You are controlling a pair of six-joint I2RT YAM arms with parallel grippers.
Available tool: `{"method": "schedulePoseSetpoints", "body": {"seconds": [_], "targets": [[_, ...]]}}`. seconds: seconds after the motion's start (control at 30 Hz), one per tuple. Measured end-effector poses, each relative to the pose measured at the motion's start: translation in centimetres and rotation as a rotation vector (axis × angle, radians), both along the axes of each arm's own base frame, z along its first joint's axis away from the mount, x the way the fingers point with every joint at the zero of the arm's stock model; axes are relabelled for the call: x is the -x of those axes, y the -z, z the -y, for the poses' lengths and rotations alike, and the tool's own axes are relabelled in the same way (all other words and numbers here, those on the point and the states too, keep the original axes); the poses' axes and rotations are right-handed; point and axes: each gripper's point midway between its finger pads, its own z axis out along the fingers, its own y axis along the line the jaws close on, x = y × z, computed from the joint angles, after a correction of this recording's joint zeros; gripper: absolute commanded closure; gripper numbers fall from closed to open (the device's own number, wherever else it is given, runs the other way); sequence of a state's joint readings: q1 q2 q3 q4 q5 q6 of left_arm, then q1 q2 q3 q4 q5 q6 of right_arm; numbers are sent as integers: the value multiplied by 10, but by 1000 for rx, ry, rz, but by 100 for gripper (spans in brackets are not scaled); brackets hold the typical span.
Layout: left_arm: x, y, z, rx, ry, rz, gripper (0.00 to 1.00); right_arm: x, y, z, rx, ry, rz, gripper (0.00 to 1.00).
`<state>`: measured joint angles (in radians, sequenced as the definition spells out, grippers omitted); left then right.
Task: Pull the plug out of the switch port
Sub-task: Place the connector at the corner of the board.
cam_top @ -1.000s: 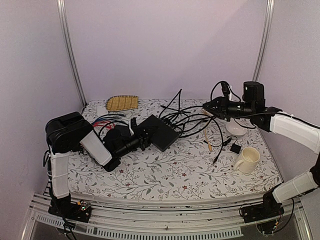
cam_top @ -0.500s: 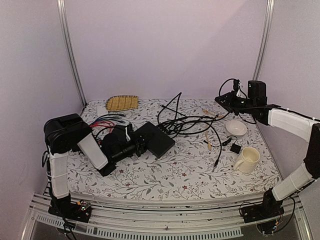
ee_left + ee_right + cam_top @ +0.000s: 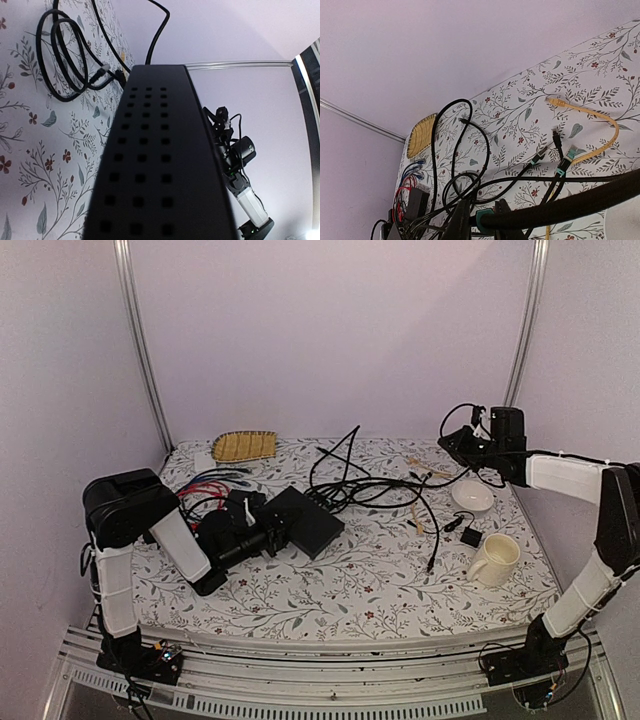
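The switch (image 3: 312, 524), a flat matte-black box, is held up left of centre over the flowered cloth. My left gripper (image 3: 268, 531) is shut on its left end. In the left wrist view the switch's perforated face (image 3: 160, 170) fills the middle of the frame and hides my fingers. My right gripper (image 3: 453, 440) is raised at the back right, far from the switch. In the right wrist view it (image 3: 482, 216) is shut on a teal-booted plug (image 3: 486, 219) with a thick black cable (image 3: 570, 202) running off to the right. The plug is clear of the switch.
A tangle of black cables (image 3: 365, 485) lies behind the switch, with red and blue cables (image 3: 205, 485) to its left. A woven yellow tray (image 3: 245, 445) sits at the back. A white bowl (image 3: 472, 497), a mug (image 3: 497, 558), a small black adapter (image 3: 470, 537) and a yellow cable (image 3: 600, 117) are on the right.
My left gripper has drawn the switch left and nearer. My right gripper has moved right and back with the plug, dragging the black cables with it.
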<state>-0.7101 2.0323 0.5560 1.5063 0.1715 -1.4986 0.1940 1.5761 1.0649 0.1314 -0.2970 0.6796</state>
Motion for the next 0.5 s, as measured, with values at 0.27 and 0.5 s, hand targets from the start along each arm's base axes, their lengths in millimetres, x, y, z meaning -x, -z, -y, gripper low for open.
{"method": "schedulePoseSetpoints", "body": {"seconds": [0.27, 0.5], "targets": [[-8, -10, 6, 29, -4, 18, 100, -16, 16, 34, 15, 92, -23, 98], [-22, -29, 18, 77, 3, 58, 100, -22, 22, 63, 15, 155, -20, 98]]}}
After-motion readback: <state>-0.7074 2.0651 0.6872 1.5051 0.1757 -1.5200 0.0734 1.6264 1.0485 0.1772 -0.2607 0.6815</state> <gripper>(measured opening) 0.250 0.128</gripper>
